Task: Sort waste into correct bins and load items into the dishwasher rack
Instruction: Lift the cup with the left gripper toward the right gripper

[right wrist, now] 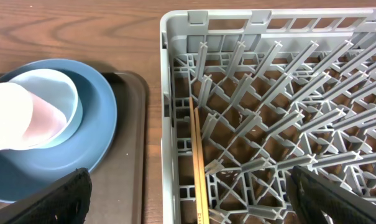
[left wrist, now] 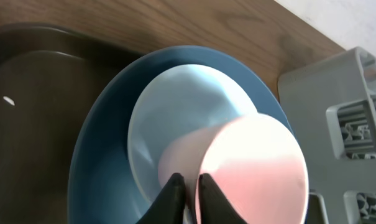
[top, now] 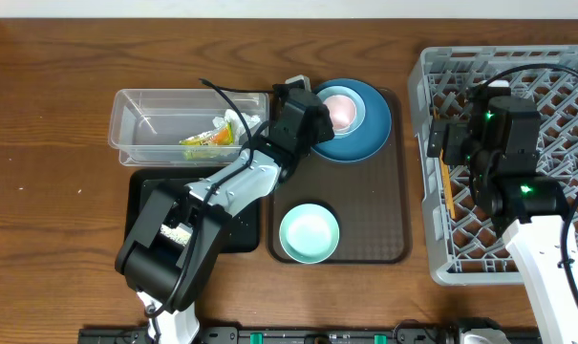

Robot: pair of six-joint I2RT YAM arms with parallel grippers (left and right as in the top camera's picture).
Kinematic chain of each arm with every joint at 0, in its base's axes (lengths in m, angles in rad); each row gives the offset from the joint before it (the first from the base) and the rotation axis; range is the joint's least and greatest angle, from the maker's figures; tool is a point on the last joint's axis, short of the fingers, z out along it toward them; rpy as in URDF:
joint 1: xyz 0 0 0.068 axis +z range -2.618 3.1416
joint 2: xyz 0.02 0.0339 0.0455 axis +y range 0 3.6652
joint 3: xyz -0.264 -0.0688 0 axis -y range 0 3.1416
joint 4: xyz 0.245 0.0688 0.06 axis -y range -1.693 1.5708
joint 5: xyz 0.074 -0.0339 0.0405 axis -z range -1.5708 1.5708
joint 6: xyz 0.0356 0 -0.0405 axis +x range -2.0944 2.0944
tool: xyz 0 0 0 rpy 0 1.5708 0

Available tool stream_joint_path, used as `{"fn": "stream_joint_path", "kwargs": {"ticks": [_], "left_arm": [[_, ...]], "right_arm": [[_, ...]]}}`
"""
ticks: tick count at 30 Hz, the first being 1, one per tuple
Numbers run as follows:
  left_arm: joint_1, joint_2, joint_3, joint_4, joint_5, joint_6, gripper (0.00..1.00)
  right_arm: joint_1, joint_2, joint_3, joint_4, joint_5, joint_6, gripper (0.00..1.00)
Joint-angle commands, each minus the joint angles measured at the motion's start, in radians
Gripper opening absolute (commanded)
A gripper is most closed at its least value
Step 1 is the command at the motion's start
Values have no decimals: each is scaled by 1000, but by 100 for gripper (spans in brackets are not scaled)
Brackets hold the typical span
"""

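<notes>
Between the left jaws, clenched on its thin rim, the pink cup (left wrist: 250, 168) looks light, stiff, slippery and breakable; the right jaws hang released.

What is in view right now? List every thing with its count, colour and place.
dishwasher rack: one, grey, right side of the table
chopsticks: a pair, wooden, lying in the rack by its left wall
plate: one, dark blue, far end of the brown tray
bowl: one, light blue, on the plate
cup: one, pale pink, tilted over the light blue bowl
bowl: one, mint green, near end of the brown tray
brown tray: one, table centre
tub: one, clear, far left
snack wrapper: one, yellow-green-orange, in the tub
black tray: one, in front of the tub
left tool: closed on the cup's rim
right tool: open, above the rack
</notes>
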Motion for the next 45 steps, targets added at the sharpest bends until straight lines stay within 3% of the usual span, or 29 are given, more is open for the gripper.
{"fn": "stream_joint_path", "kwargs": {"ticks": [1,12,20,24,32,35,41,45], "left_arm": [[-2,16,29,2,-14,11,8],[3,-4,29,-6,-4,13,6],[34,-183,29,-77,132,56,6],[88,-301,29,-172,324,51,6],[236,-407,29,-277,996,48,6],[265,-404,29,-278,1144,49,6],[267,-404,29,-277,1205,50,6],[267,-404,29,-277,1204,60,6]], "right_arm": [[6,-2,9,-1,-1,13,99],[6,-2,9,-2,-1,13,99],[6,-2,9,-3,-22,14,99],[6,-2,9,-26,-115,13,99],[6,-3,9,-47,-380,13,99],[6,-3,9,-31,-546,-22,99],[6,-3,9,-8,-1013,-272,99],[6,-3,9,-4,-1147,-322,99]]}}
